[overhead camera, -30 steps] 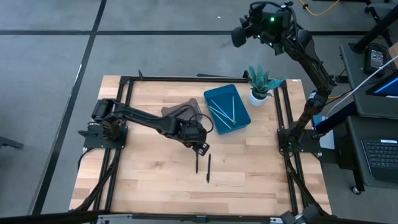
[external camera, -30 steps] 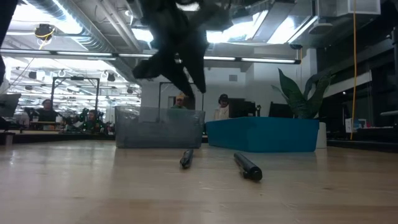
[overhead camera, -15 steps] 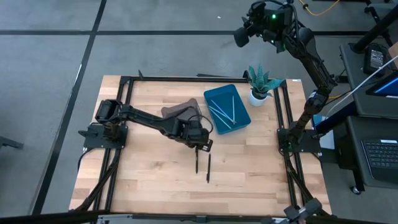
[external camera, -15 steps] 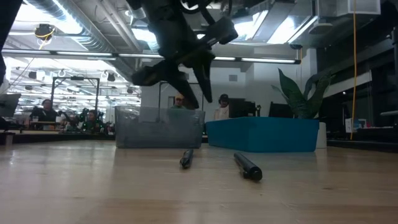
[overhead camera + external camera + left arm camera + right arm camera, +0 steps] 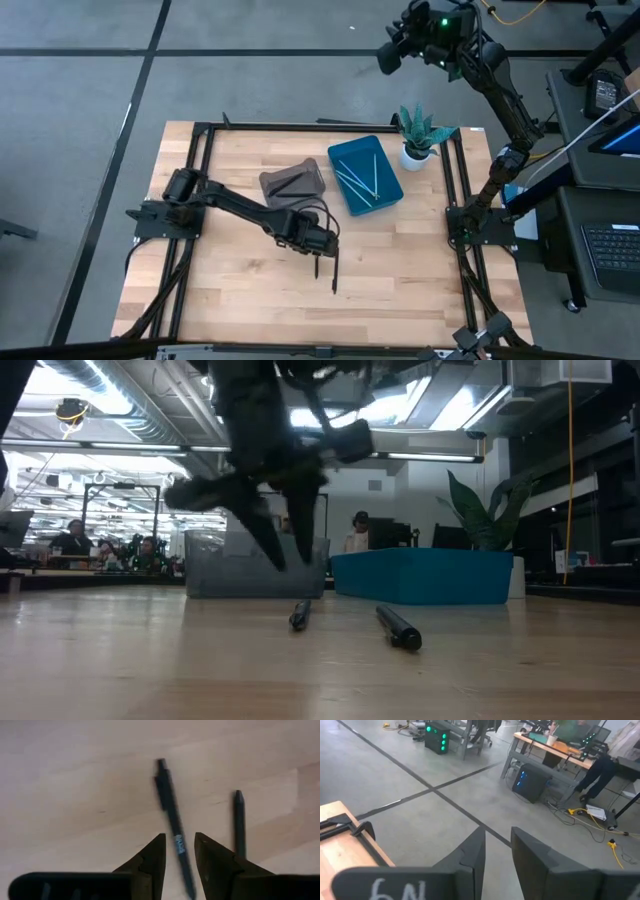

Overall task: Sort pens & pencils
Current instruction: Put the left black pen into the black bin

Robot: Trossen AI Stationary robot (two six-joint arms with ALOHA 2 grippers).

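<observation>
Straddling black pen (image 5: 172, 827), left tool (image 5: 179, 851) (fingers parted)

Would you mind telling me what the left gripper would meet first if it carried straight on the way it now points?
Most likely the black pen with the clip: the left gripper is open and points down at the table, with that pen lying between its fingers. The other black stick lies off to one side, outside them.

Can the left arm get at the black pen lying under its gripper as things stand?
Probably yes. The left gripper hangs open right over the black pen, fingers on either side of it, above bare table; the second black stick lies apart.
</observation>
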